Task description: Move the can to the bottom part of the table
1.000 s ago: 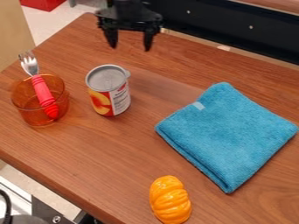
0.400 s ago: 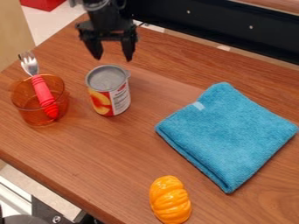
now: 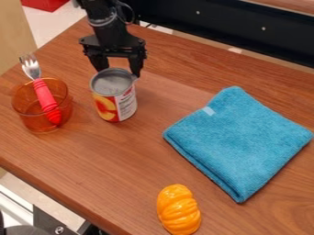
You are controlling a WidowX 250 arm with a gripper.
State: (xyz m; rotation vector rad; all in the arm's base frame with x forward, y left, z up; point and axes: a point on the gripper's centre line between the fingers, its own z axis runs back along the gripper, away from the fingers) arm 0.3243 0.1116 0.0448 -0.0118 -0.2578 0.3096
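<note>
While the hand hangs, fingers apart, the can stands just in front.

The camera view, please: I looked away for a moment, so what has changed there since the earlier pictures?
The end effector has moved left and down in the view, close to the can; it remains open. The can, cup, fork, blue cloth and orange ribbed object stayed put.

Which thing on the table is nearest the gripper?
The upright can with the red-and-yellow label, right by the gripper. The orange cup with the fork, blue cloth and pumpkin-shaped toy sit farther off.
</note>
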